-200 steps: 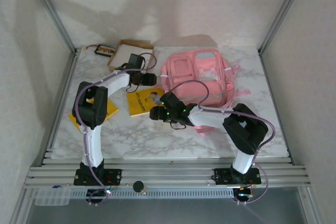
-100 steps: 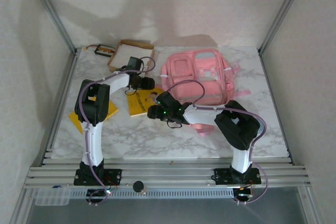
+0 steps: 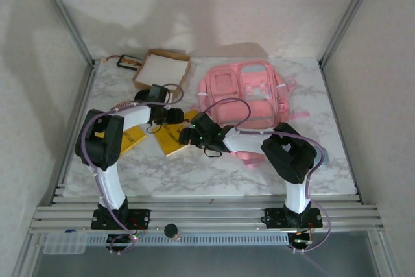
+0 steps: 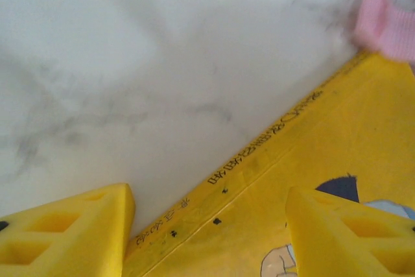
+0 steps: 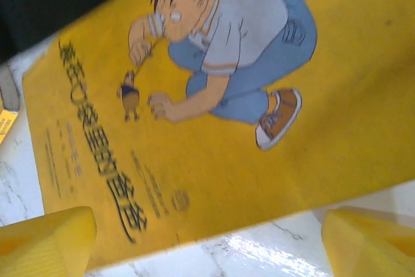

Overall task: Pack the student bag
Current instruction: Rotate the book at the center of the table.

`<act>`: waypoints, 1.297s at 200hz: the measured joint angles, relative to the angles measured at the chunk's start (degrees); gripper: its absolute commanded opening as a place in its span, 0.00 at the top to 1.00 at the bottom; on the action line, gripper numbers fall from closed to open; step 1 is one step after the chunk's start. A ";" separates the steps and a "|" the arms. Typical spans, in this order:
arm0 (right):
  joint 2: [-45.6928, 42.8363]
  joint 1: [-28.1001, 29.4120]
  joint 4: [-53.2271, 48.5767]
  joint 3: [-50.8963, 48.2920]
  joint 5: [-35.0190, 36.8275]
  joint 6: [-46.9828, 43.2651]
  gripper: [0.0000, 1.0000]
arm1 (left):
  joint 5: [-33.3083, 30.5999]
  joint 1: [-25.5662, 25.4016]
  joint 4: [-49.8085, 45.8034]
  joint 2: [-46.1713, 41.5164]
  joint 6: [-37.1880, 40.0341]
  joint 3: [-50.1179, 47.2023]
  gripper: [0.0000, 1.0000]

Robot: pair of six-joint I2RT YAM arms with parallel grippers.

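**Now both grippers bracket the book, bag waiting alongside**

Flat on the table (image 3: pixel 194 173) lies a yellow book (image 3: pixel 170 142), cover up, with a cartoon figure printed on it. The left gripper (image 4: pixel 206 199) hangs low over one long edge. Its jaws are spread, one finger over bare marble and the other over the cover, so the spine runs between them. Nothing is pinched. That straddle looks meant for catching the thin edge, which gives little to grab while the book lies flat.

The right gripper (image 5: pixel 207 231) hovers above the opposite side, jaws wide apart, and the cover's lower edge crosses the gap between its fingers. It holds nothing either. With an arm on each side, the book appears set up for a lift or a tilt from both ends, probably because one thin edge alone would slip.

Just past the right gripper, on its outer side, sits the bag (image 3: pixel 249 89), lying flat on its back. A pink strap (image 4: pixel 386 21) reaches near the book's corner ahead of the left gripper. A second yellow book (image 3: pixel 131 139) lies behind the left gripper, under that arm.
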 measured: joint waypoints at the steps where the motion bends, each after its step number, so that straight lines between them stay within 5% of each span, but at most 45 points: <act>1: 0.00 0.00 0.00 0.02 0.00 0.02 0.05 | -0.07 0.00 0.02 -0.17 -0.09 -0.20 0.35; 99: 0.94 -2.23 0.46 1.62 -4.50 -6.19 0.01 | -4.94 -6.19 3.08 -23.87 -16.63 -25.68 0.33; 174: -1.49 -1.62 -1.60 0.39 -8.04 -8.33 0.02 | -8.13 -6.32 1.20 -30.23 -20.57 -27.85 0.31; 259: -8.96 0.76 -0.68 -8.26 -9.29 -5.99 0.03 | -2.80 -10.97 2.71 -35.17 -25.18 -34.53 0.31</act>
